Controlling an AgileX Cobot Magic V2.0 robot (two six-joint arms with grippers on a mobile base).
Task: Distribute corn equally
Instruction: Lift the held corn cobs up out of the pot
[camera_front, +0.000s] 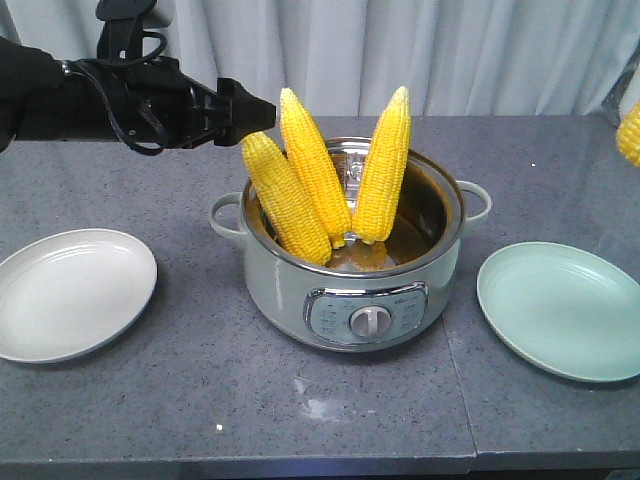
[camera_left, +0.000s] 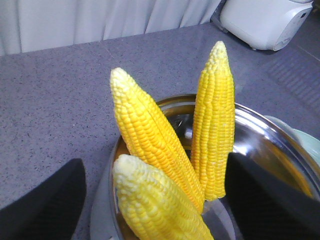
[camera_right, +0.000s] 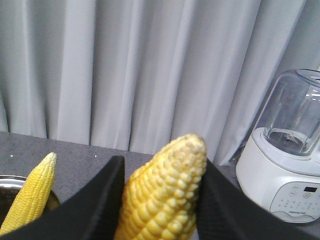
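Upper left, my left claw (camera_front: 252, 112) hangs released beside three bright yellow tapered corn cobs (camera_front: 315, 170) in the pale green metal pot (camera_front: 400, 290); my right claw (camera_right: 159, 212) grasps a fourth cob (camera_right: 167, 180).

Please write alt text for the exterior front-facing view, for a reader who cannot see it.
Three corn cobs stand tips-up in an open pot on a grey table, between a white plate and a pale green plate, both empty. The left gripper hovers by the cobs' tips.

Front cam: elevated, mid-range, looks down over table (camera_front: 150, 400) at pot (camera_front: 270, 290). Left wrist: close, tilted down onto same pot and corn (camera_left: 150, 145). Right wrist: near-level toward curtain (camera_right: 150, 75), catches pot rim lower left
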